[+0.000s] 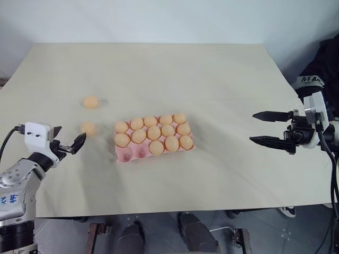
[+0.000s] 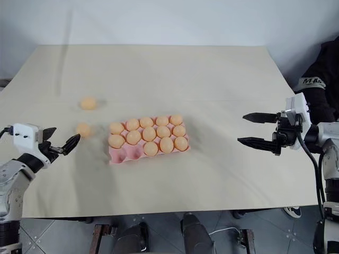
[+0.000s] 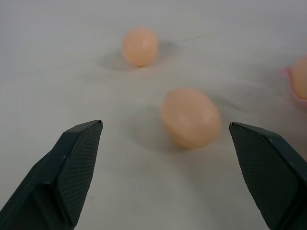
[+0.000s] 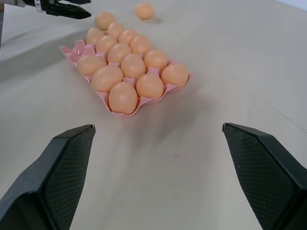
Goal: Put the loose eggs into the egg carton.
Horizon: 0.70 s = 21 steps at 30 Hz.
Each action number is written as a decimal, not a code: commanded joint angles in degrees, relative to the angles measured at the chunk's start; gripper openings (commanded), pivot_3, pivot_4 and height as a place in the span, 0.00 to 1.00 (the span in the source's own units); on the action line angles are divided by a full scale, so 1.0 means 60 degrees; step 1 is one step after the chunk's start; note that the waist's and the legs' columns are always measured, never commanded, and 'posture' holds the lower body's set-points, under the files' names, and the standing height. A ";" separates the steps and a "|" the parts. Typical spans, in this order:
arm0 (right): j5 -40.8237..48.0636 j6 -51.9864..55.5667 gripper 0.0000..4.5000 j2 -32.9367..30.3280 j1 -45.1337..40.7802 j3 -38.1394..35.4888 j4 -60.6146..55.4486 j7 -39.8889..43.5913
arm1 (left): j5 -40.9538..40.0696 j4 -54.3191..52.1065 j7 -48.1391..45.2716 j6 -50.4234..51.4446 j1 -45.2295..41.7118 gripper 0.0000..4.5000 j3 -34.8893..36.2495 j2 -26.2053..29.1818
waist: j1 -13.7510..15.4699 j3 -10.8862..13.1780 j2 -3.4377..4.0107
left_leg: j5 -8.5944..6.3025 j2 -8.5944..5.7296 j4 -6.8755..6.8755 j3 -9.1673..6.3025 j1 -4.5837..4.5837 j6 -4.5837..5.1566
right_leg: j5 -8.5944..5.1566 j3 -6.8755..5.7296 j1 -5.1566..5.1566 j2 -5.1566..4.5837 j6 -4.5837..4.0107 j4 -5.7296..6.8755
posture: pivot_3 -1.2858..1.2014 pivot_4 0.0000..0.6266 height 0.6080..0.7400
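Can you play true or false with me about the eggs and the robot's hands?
1. Two eggs lie loose on the table. True: the near egg and the far egg sit left of the carton.
2. The carton is full. False: two cups at its front left corner are empty.
3. The left gripper holds an egg. False: its jaws are open, with the near egg just ahead of them.
4. The right gripper is open and holds nothing. True.
5. The carton is blue. False: it is pink.

2 loose eggs (image 1: 90, 102), 1 carton (image 1: 127, 154)
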 commanded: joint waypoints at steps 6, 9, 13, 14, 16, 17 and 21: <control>0.0216 0.0239 0.99 -0.0138 0.0007 -0.0355 -0.0490 -0.0311 | 0.0503 0.1570 -0.0533 -0.0826 -0.1414 1.00 -0.0730 -0.0074 | 0.0047 0.0000 0.0000 | 0.0000 -0.0002 0.0008 -0.0001 -0.0005 0.0000 | 0.0006 -0.0001 0.0000 0.0000 0.0011 -0.0001 | 0.52 0.24 1.00; 0.0182 0.0272 0.99 -0.0126 -0.0041 -0.0313 -0.0476 -0.0348 | 0.0689 0.2278 -0.0675 -0.1061 -0.1874 1.00 -0.0956 -0.0082 | 0.0039 0.0000 0.0000 | 0.0000 -0.0002 0.0007 -0.0001 -0.0006 0.0000 | 0.0007 -0.0002 0.0000 0.0000 0.0012 0.0001 | 0.52 0.24 1.00; 0.0172 0.0321 0.99 -0.0103 -0.0098 -0.0267 -0.0482 -0.0388 | 0.0927 0.3175 -0.0794 -0.1338 -0.2468 1.00 -0.1251 -0.0184 | 0.0051 0.0000 0.0000 | 0.0000 -0.0004 0.0007 -0.0002 -0.0006 0.0000 | 0.0010 -0.0002 0.0000 0.0000 0.0017 0.0009 | 0.52 0.24 1.00; 0.0168 0.0327 0.99 -0.0103 -0.0105 -0.0259 -0.0478 -0.0391 | 0.0961 0.3372 -0.0822 -0.1431 -0.2600 1.00 -0.1294 -0.0219 | 0.0053 0.0000 0.0000 | 0.0000 -0.0004 0.0008 -0.0003 -0.0006 0.0000 | 0.0011 -0.0002 0.0000 0.0000 0.0019 0.0012 | 0.52 0.24 1.00; 0.0141 0.0325 0.99 -0.0102 -0.0142 -0.0228 -0.0443 -0.0395 | 0.1028 0.3837 -0.0931 -0.1544 -0.2886 1.00 -0.1411 -0.0284 | 0.0061 0.0000 0.0000 | 0.0000 -0.0006 0.0009 -0.0004 -0.0006 0.0000 | 0.0012 -0.0003 0.0000 0.0000 0.0022 0.0013 | 0.52 0.24 1.00; 0.0137 0.0332 0.99 -0.0105 -0.0148 -0.0221 -0.0441 -0.0397 | 0.1009 0.4018 -0.1082 -0.1657 -0.2986 1.00 -0.1464 -0.0338 | 0.0065 0.0000 0.0000 | 0.0000 -0.0006 0.0010 -0.0005 -0.0008 0.0000 | 0.0014 -0.0003 0.0000 0.0000 0.0025 0.0014 | 0.52 0.24 1.00; 0.0149 0.0349 1.00 -0.0118 -0.0151 -0.0217 -0.0452 -0.0365 | 0.1155 0.4434 -0.1319 -0.1975 -0.3139 0.87 -0.1671 -0.0451 | 0.0064 0.0000 0.0000 | 0.0000 -0.0007 0.0012 -0.0005 -0.0007 0.0000 | 0.0016 -0.0003 0.0000 0.0000 0.0027 0.0017 | 0.52 0.24 1.00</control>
